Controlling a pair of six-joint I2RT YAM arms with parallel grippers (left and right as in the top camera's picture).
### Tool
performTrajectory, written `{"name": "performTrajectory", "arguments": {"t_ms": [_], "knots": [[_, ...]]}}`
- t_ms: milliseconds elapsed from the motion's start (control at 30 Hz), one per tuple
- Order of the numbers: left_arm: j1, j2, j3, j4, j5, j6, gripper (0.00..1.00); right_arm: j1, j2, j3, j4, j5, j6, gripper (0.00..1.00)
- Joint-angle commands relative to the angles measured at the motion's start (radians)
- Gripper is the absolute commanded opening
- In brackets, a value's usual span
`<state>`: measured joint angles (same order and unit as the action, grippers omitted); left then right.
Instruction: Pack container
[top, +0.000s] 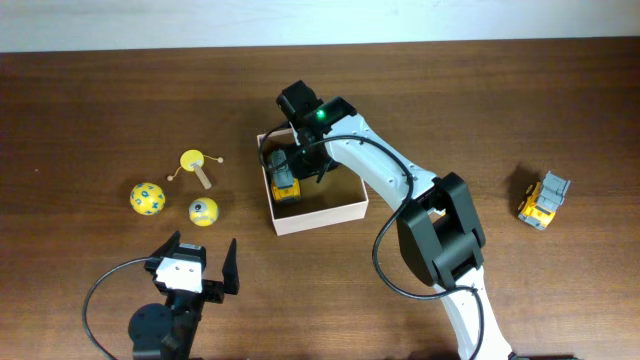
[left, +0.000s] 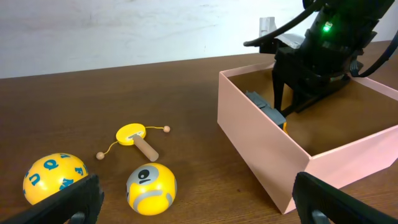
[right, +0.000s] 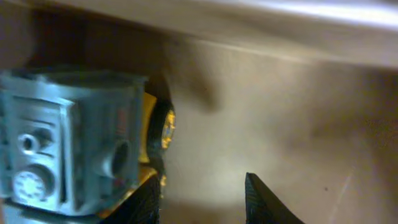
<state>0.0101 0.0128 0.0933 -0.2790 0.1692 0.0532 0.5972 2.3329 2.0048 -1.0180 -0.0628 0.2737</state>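
1. The brown wooden surface (top: 100, 100) fills most of the overhead view and carries everything else.
2. The right arm (top: 440, 235) is white and black. It reaches from the near edge up across the middle and bends down into the box.
3. The container (top: 322, 217) is a shallow open box, white outside and tan inside. It sits about mid-surface, a bit toward the far side, and it's sitting flat.
4. The left pincer (top: 199, 258) is held up above the surface near the front left edge. It's spread wide and fully released, with nothing between its fingers, and it's well apart from the box.
5. The right pincer (right: 200, 186) is down inside the container, near the left wall. Its fingers are partly spread and only bare tan floor shows between them, so it looks released and isn't grasping anything.
6. A yellow and grey toy truck (top: 284, 180) lies in the left part of the container, just beside the right pincer's fingers rather than between them.
7. A second yellow and grey truck (top: 543, 200) is way off on the right side of the surface, on its own.
8. A yellow ball with blue marks (top: 147, 198) sits out to the left of the box.
9. A smaller yellow and grey ball (top: 203, 211) is near that one, on its right.
10. A little yellow paddle toy (top: 194, 160) with a wooden handle and beads on strings lies just behind the two balls.
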Motion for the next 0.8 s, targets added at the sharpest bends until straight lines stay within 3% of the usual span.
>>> {"name": "performTrajectory", "arguments": {"t_ms": [0, 767], "knots": [[0.006, -0.008, -0.006, 0.002, 0.01, 0.016, 0.99, 0.003, -0.019, -0.005, -0.007, 0.058, 0.023, 0.39], [0.006, -0.008, -0.006, 0.002, 0.01, 0.016, 0.99, -0.102, -0.019, -0.005, -0.107, 0.139, 0.134, 0.4]]}}
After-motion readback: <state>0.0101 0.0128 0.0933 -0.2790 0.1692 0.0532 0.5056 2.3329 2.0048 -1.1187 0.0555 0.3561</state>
